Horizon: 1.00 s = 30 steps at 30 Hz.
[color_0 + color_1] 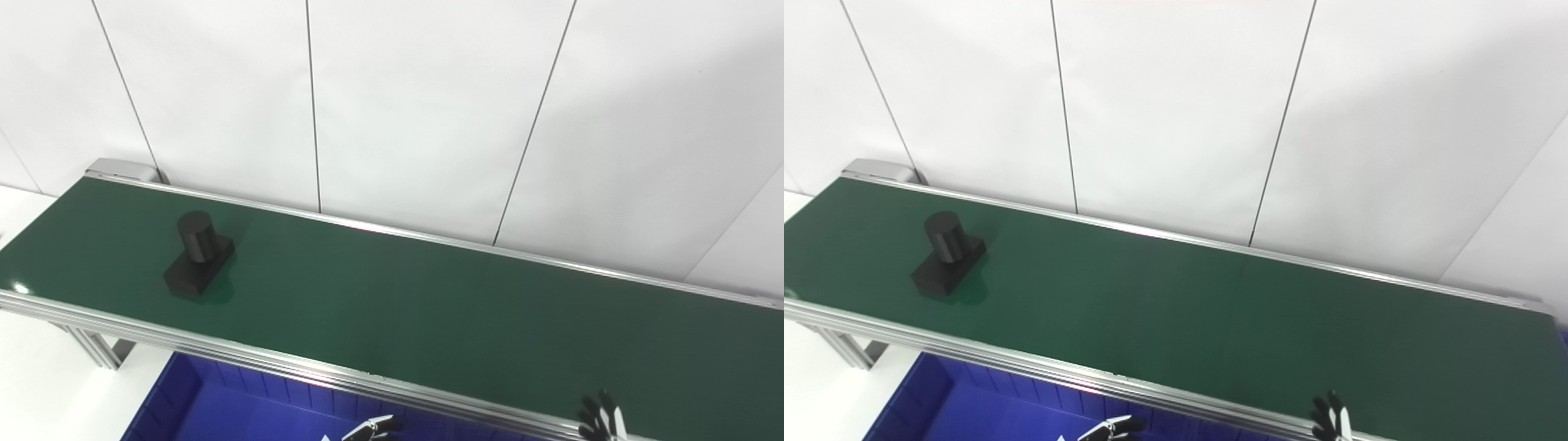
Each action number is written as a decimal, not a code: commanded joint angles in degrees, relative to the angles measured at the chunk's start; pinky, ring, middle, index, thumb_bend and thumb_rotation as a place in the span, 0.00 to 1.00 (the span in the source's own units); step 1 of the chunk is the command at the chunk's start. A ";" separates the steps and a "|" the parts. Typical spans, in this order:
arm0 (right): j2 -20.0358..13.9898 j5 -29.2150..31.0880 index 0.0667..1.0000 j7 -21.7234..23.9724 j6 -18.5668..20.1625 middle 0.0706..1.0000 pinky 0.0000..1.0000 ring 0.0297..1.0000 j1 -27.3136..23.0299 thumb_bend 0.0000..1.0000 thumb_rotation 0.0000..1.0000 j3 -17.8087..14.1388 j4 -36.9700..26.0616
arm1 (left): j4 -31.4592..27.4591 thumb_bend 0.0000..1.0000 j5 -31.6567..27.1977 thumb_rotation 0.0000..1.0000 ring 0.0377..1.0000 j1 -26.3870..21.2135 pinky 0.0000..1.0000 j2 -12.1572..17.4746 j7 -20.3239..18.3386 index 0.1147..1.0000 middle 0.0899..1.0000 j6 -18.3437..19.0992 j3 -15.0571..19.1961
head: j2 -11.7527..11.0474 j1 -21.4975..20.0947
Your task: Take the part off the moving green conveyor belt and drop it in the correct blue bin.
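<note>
Part (197,262): black, a short cylinder standing upright on a flat block base. Rests on the belt (429,306), far to the left of both hands and beyond them, toward the belt's far-left end. Nothing touches it.

Left hand (373,427): only fingertips show at the bottom edge, below the belt's near rail and above the bin (257,407). Holds nothing visible; whether it is spread or curled cannot be told.

Right hand (600,419): dark fingertips poking up at the near rail, well right of the left hand. The tips look parted and hold nothing, yet too little shows to tell its state.

Bin: blue, ribbed wall, under the near rail, directly below and left of the left hand. Only this one is seen clearly; a sliver of blue at the right edge of the right eye view may be another.

Step in hand, as judged: waiting for the part. Advice: let the belt bring it near the chosen hand, lead the reach slightly, close around the cylinder, not the low base, and lift straight up before swinging toward a bin. A late or sideways grab could topple it.
</note>
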 commanded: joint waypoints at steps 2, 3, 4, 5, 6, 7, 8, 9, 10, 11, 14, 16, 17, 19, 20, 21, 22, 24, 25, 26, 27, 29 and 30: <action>0.93 0.59 1.00 0.73 -2.79 0.90 0.83 0.86 -1.35 0.77 0.45 -0.04 -3.34 | -1.10 0.86 0.69 0.14 0.77 -0.58 0.64 -0.15 1.84 0.76 0.81 -2.47 -0.65 | 0.17 0.10; 1.26 0.47 1.00 1.31 -2.78 0.90 0.82 0.85 -1.76 0.77 0.46 -0.26 -3.85 | -1.11 0.86 0.80 0.14 0.77 -0.64 0.64 -0.02 2.03 0.76 0.81 -2.47 -0.83 | 0.23 0.14; 1.50 0.38 1.00 1.71 -2.77 0.90 0.81 0.85 -1.99 0.77 0.46 -0.44 -4.17 | -1.13 0.86 0.83 0.14 0.77 -0.69 0.64 0.10 2.17 0.76 0.81 -2.47 -1.00 | 0.23 0.14; 1.88 0.43 1.00 2.61 -2.72 0.90 0.81 0.85 -2.49 0.78 0.46 -0.71 -4.66 | -1.18 0.85 0.80 0.14 0.77 -0.64 0.64 0.13 2.26 0.76 0.81 -2.47 -1.03 | 0.38 -0.07; 2.20 0.48 1.00 3.37 -2.68 0.91 0.82 0.85 -2.80 0.78 0.47 -0.99 -4.98 | -1.21 0.86 0.76 0.14 0.77 -0.62 0.64 0.17 2.35 0.75 0.81 -2.47 -1.07 | 0.42 -0.10; 2.82 0.18 0.99 4.47 -2.10 0.91 0.82 0.85 -3.24 0.78 0.47 -1.46 -5.61 | -1.34 0.86 0.58 0.14 0.76 -0.58 0.64 0.22 2.27 0.75 0.81 -2.47 -1.10 | 0.64 -0.40; 3.35 -0.06 0.99 5.38 -1.72 0.91 0.89 0.88 -3.49 0.77 0.48 -1.93 -6.05 | -1.44 0.86 0.44 0.14 0.76 -0.56 0.63 0.26 2.21 0.75 0.81 -2.47 -1.13 | 0.64 -0.40; 3.84 -0.24 0.99 6.64 -0.81 0.91 0.92 0.90 -4.00 0.77 0.49 -2.33 -6.66 | -1.54 0.86 0.52 0.13 0.76 -0.60 0.63 0.40 2.20 0.75 0.81 -2.47 -1.23 | 0.79 -0.76; 4.27 -0.33 0.98 7.69 -0.27 0.91 0.92 0.90 -4.31 0.77 0.51 -2.74 -7.06 | -1.60 0.85 0.60 0.13 0.75 -0.63 0.62 0.50 2.20 0.76 0.81 -2.47 -1.31 | 0.79 -0.76; 4.54 0.49 0.98 9.43 0.35 0.91 0.92 0.90 -5.20 0.77 0.52 -2.89 -7.54 | -1.60 0.85 0.52 0.13 0.75 -0.69 0.62 0.61 2.31 0.76 0.81 -2.47 -1.43 | 1.06 -1.16; 5.64 0.37 0.98 13.27 2.66 0.91 0.80 0.88 -7.41 0.79 0.53 -3.90 -8.67 | -1.54 0.85 -0.03 0.12 0.74 -0.84 0.60 0.73 2.15 0.76 0.81 -2.47 -1.55 | 1.46 -1.81; 6.45 -0.67 0.97 14.91 4.01 0.90 0.78 0.87 -8.25 0.81 0.57 -4.69 -9.20 | -1.58 0.85 -0.09 0.12 0.73 -0.88 0.60 0.79 1.94 0.76 0.80 -2.47 -1.58 | 1.57 -1.98; 6.89 -1.02 0.97 15.97 5.03 0.90 0.79 0.87 -8.70 0.81 0.58 -5.03 -9.60 | -1.63 0.85 -0.04 0.12 0.73 -0.88 0.60 0.87 1.88 0.77 0.80 -2.47 -1.66 | 1.57 -1.98; 7.67 -1.91 0.96 18.17 7.15 0.89 0.83 0.88 -9.68 0.82 0.60 -5.65 -10.53 | -1.81 0.85 0.03 0.12 0.74 -0.84 0.61 0.97 1.92 0.77 0.81 -2.47 -1.82 | 1.57 -1.98; 8.00 -2.24 0.96 19.11 8.14 0.89 0.85 0.88 -10.38 0.82 0.61 -5.92 -10.88 | -1.84 0.85 0.12 0.12 0.75 -0.85 0.62 0.97 1.88 0.77 0.80 -2.47 -1.85 | 1.74 -2.49; 8.34 -2.53 0.96 19.91 8.98 0.88 0.85 0.88 -11.04 0.82 0.61 -6.17 -11.15 | -1.82 0.86 0.18 0.12 0.75 -0.84 0.62 0.97 1.86 0.77 0.80 -2.46 -1.86 | 1.74 -2.49; 8.60 -2.60 0.95 20.60 9.72 0.87 0.84 0.87 -11.59 0.83 0.62 -6.39 -11.37 | -1.76 0.86 0.34 0.12 0.75 -0.90 0.63 0.94 1.97 0.76 0.80 -2.46 -1.91 | 1.78 -2.55; 8.95 -2.66 0.95 22.06 10.74 0.86 0.83 0.86 -12.85 0.82 0.61 -6.70 -11.62 | -1.76 0.86 0.95 0.13 0.75 -0.97 0.63 0.95 2.17 0.76 0.80 -2.46 -1.93 | 1.90 -2.60; 9.05 -2.65 0.95 22.72 11.14 0.86 0.82 0.85 -13.55 0.82 0.61 -6.82 -11.71 | -1.84 0.87 1.12 0.14 0.75 -0.96 0.63 0.97 2.12 0.76 0.80 -2.46 -1.95 | 2.04 -2.63; 9.25 -2.57 0.94 23.39 11.73 0.86 0.80 0.84 -14.20 0.81 0.60 -6.93 -11.85 | -1.93 0.87 0.81 0.15 0.75 -0.84 0.63 0.93 1.78 0.76 0.80 -2.45 -1.88 | 2.04 -2.63; 9.44 -2.21 0.93 24.07 12.26 0.84 0.77 0.83 -14.80 0.82 0.59 -7.07 -11.94 | -1.99 0.87 0.48 0.14 0.76 -0.75 0.64 0.86 1.48 0.76 0.80 -2.45 -1.82 | 2.23 -3.02; 9.76 -1.79 0.93 25.17 13.39 0.83 0.76 0.82 -15.84 0.83 0.59 -7.27 -12.15 | -2.17 0.87 -0.05 0.13 0.76 -0.61 0.64 0.78 0.91 0.75 0.81 -2.45 -1.75 | 2.35 -3.29; 9.89 -1.37 0.93 25.81 13.91 0.83 0.76 0.82 -16.29 0.84 0.58 -7.36 -12.28 | -2.29 0.87 -0.13 0.13 0.76 -0.55 0.63 0.78 0.74 0.76 0.81 -2.45 -1.74 | 2.35 -3.29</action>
